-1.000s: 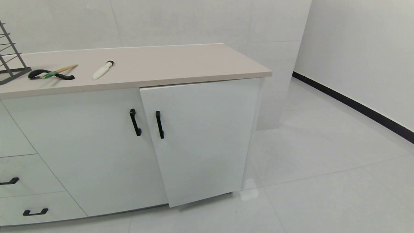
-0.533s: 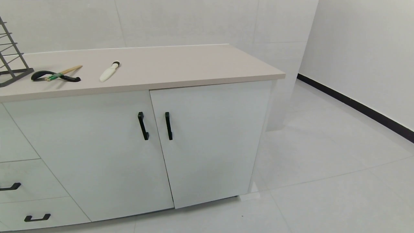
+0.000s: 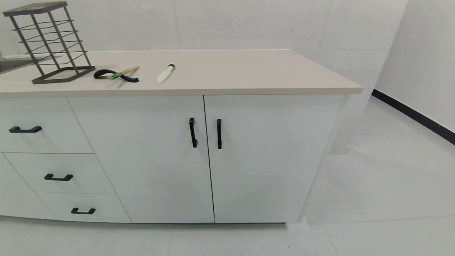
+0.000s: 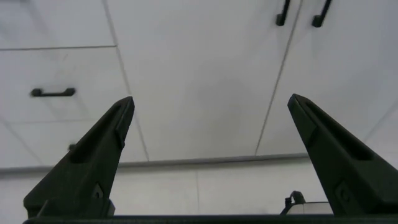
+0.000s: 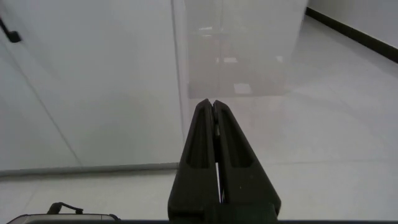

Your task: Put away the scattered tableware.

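Note:
On the beige countertop lie a black spoon, wooden chopsticks with a green band across it, and a white-handled knife. A black wire rack stands at the counter's left. My left gripper is open, held low in front of the white cabinet. My right gripper is shut with nothing in it, low beside the cabinet's right end.
The cabinet has two doors with black handles, both closed, and three drawers at the left. A sink edge shows far left. Open tiled floor lies to the right, bounded by a wall with a black skirting.
The right cabinet door has swung from ajar to closed. The head camera has turned left, bringing the wire rack and the drawers into the picture.

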